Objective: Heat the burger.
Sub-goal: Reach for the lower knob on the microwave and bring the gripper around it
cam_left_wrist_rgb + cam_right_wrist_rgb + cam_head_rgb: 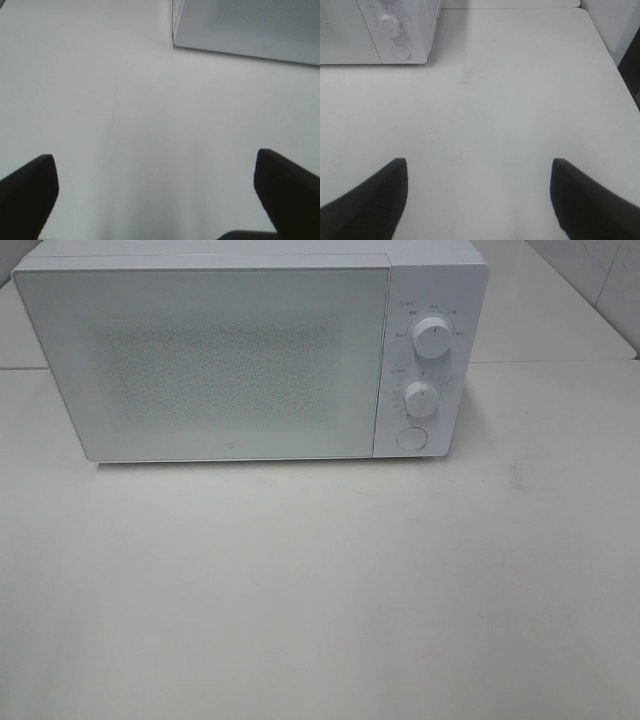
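Nearest the lens: left end effector [154, 155], dark fingers [30, 195] spread as wide as they go, nothing held, plain white table [125, 100] under them. A lower corner of the microwave [250, 30] sits just ahead. The right end effector [478, 161] is much the same: fingers [590, 200] wide apart, empty, over the table, with the microwave's control end ahead and well apart from the fingertips. In the exterior high view the white microwave [230, 360] stands on the table at 12 o'clock with its door [200, 360] shut. The door front is speckled and opaque, so I can't see inside. The control panel [430, 280] is on the microwave's 3 o'clock side: upper knob [432, 336], lower knob [421, 398] directly under it, round button [411, 438] at the 6 o'clock end. From centre to 6 o'clock there is only table surface. The burger isn't visible in any view, so I can't tell where it is.
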`<state>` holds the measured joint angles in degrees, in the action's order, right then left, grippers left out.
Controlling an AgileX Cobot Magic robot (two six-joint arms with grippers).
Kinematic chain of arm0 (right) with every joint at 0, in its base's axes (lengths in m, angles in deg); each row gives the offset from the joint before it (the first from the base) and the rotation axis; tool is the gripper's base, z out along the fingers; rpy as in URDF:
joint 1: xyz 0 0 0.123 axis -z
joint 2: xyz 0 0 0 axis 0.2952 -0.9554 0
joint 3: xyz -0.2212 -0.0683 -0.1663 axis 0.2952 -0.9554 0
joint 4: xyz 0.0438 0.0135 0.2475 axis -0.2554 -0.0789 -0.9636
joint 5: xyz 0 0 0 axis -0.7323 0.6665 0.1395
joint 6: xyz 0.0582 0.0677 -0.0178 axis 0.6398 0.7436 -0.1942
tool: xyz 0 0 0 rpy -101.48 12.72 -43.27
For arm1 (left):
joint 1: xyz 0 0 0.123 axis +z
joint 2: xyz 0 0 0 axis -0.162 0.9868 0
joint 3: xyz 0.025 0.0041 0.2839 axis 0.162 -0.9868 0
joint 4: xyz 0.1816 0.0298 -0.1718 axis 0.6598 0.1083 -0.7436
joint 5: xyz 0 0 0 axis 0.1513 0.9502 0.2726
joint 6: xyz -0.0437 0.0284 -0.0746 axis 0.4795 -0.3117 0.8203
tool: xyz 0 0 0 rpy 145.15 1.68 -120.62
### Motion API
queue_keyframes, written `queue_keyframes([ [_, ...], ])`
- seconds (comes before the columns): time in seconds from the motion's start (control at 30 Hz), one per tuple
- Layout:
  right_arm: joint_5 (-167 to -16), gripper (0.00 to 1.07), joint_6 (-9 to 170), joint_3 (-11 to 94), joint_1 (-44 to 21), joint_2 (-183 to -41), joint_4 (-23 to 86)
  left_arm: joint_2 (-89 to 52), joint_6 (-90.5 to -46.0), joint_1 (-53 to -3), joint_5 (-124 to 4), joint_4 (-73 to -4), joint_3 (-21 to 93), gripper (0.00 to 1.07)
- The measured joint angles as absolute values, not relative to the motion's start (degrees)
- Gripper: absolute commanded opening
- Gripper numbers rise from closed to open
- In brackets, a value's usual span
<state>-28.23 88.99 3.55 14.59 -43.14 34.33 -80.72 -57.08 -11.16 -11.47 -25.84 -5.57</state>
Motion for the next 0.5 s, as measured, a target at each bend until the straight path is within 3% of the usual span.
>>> queue_keyframes([
  [0.13, -28.2, 0.75, 89.0, 3.6, 14.6, -43.1, 34.3, -87.0, -57.0, -11.2, -11.4, -25.9, -5.6, 0.99],
  [0.5, -28.2, 0.75, 89.0, 3.6, 14.6, -43.1, 34.3, -87.6, -59.4, -11.2, -11.5, -25.4, -5.6, 0.99],
])
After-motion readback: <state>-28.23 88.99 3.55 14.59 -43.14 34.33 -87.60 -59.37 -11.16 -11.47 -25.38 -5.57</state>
